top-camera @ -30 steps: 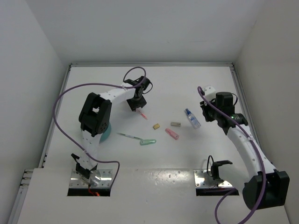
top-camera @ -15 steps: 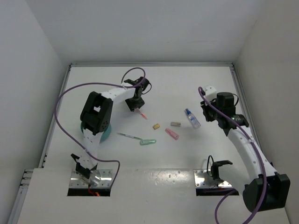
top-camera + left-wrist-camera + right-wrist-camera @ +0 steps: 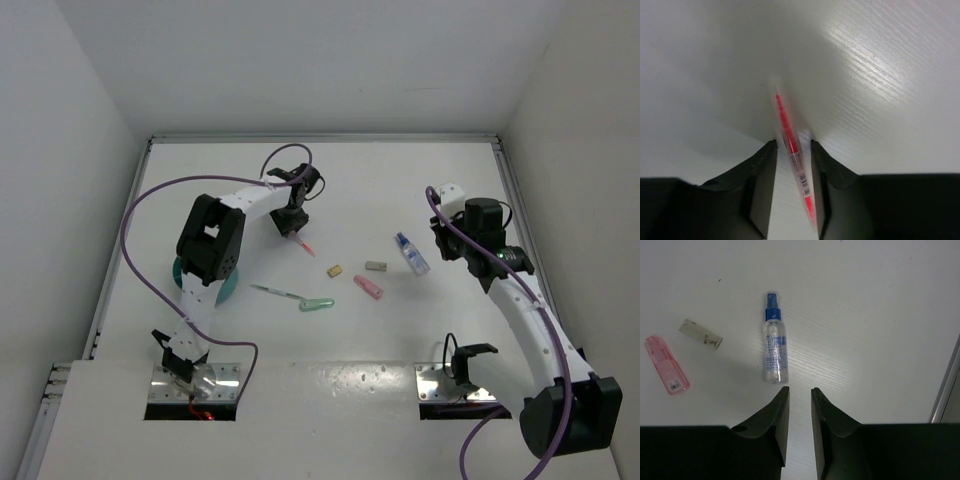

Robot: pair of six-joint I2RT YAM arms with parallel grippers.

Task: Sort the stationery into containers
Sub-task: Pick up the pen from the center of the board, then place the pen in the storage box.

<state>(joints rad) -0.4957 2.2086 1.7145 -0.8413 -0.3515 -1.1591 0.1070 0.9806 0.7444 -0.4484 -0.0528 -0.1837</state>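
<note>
White table (image 3: 400, 180) boxed by plain white walls (image 3: 300, 60), soft glare on its surface.

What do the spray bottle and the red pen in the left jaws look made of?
The bottle: likely clear glossy plastic, see-through body, blue cap. The red pen: seemingly translucent plastic, red core showing through, printed barcode label. The left gripper straddles it.

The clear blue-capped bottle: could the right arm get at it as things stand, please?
Probably yes. The bottle lies flat just ahead of the right gripper, with bare table between them. The tan eraser and pink marker lie off to one side. The narrow jaw gap would have to widen.
</note>
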